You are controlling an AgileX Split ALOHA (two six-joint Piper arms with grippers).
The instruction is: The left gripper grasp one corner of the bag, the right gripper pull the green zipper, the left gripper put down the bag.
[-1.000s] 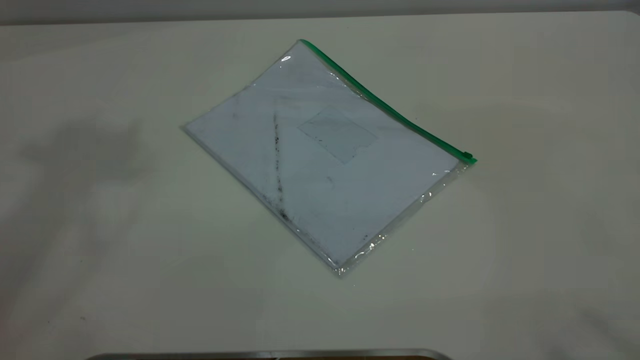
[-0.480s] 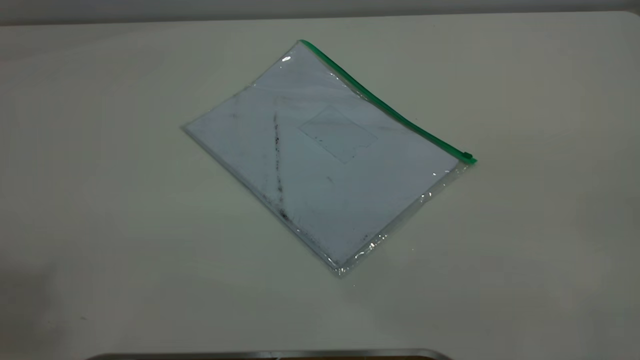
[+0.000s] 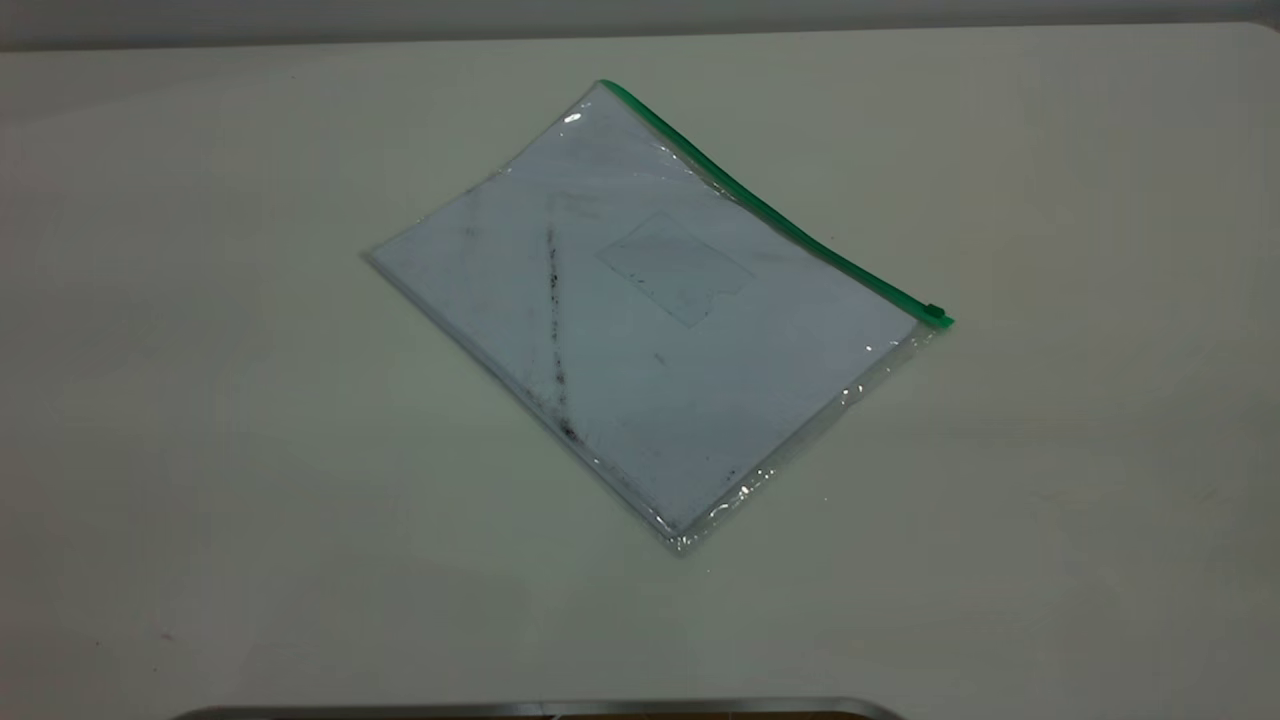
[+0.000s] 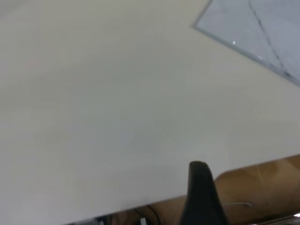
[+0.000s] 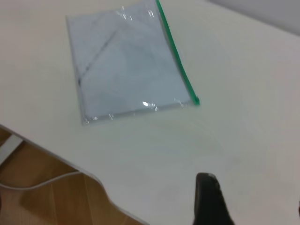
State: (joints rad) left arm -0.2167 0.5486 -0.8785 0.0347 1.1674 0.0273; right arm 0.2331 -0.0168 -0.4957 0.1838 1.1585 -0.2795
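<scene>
The bag (image 3: 640,310) lies flat on the white table, turned at an angle, with white paper, a dark smudge line and a small card pocket showing through. The green zipper (image 3: 770,210) runs along its far right edge, with the slider tab (image 3: 935,314) at the right corner. Neither gripper shows in the exterior view. In the left wrist view one black finger (image 4: 201,192) of my left gripper hangs over the table's edge, far from the bag's corner (image 4: 253,33). In the right wrist view my right gripper (image 5: 253,197) is open and empty, away from the bag (image 5: 126,65).
The table's near edge (image 5: 93,180) and the wooden floor with a white cable (image 5: 37,180) show beneath the right gripper. The left wrist view shows the table's edge (image 4: 154,201) and floor too. A metal rim (image 3: 540,708) lies at the front of the table.
A broad shadow on the left part of the table has faded away to the left. The bag has not moved.
</scene>
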